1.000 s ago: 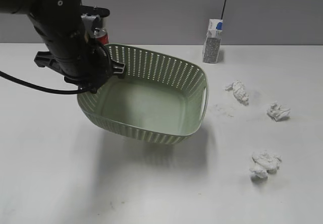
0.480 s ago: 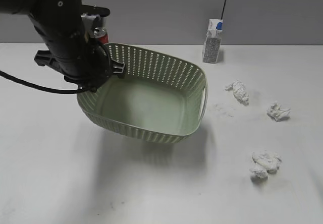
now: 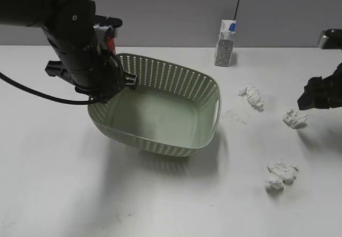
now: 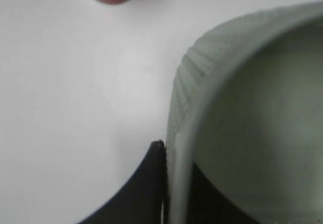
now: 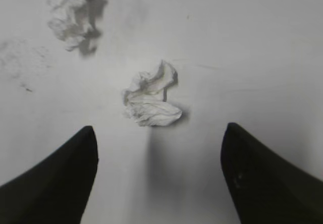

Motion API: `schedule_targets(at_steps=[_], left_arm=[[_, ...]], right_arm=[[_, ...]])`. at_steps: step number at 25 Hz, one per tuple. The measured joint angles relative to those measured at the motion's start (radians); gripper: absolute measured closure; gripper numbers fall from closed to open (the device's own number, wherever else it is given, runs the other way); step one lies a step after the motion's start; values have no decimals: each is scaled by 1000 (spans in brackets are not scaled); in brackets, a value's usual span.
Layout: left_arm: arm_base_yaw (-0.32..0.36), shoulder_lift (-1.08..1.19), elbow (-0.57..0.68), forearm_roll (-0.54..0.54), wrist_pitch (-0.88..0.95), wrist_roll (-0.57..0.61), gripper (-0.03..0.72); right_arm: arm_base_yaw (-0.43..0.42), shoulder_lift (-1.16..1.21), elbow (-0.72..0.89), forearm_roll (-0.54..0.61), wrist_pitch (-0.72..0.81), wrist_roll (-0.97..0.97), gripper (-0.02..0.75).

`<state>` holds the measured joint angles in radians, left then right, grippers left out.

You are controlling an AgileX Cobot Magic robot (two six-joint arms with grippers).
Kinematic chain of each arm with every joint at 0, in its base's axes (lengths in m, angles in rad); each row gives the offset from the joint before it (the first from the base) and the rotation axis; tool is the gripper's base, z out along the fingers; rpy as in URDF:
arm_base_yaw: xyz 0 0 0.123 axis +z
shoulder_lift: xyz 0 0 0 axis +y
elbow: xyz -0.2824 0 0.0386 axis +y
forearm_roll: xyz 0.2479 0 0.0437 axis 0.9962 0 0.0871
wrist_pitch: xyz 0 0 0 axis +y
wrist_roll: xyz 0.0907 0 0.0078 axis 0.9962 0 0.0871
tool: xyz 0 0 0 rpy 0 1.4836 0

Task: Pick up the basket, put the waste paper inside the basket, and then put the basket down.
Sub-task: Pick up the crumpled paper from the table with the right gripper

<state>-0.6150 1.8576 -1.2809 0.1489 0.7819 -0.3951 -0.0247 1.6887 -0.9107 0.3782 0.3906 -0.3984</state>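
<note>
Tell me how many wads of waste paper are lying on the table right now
3, all right of the basket: one nearest the carton, one by the right gripper, one nearest the camera. None shows inside the basket.

Matt perforated plastic basket [image 3: 160,109], crumpled soft waste paper [image 5: 150,102], smooth matt table [image 3: 53,183].

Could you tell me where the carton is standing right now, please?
In the exterior view the carton stands upright at the table's far edge, right of centre, behind the basket and beyond the nearest paper wad.
</note>
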Motion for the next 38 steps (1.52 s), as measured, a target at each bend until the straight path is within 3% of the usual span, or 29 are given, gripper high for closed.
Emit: schedule_targets(at_steps=[8,15,19,25,38], left_arm=[[0,0,0,0,-16,-1,688],[0,0,0,-11,-16,-2,688],[0,0,0,-21,-16,-3,688],[0,0,0,-23,-4,-3,688],[0,0,0,-23,8,-4,688]], right_arm=[[0,214,-15,-6,-156,-44,167],[2,218,-23,66,-148,-109,167],[45,217,-23,89,-136,-129,167],[144,217,-23,81,-306,-122,167],[147,260,-23,45,-366,-56,167]])
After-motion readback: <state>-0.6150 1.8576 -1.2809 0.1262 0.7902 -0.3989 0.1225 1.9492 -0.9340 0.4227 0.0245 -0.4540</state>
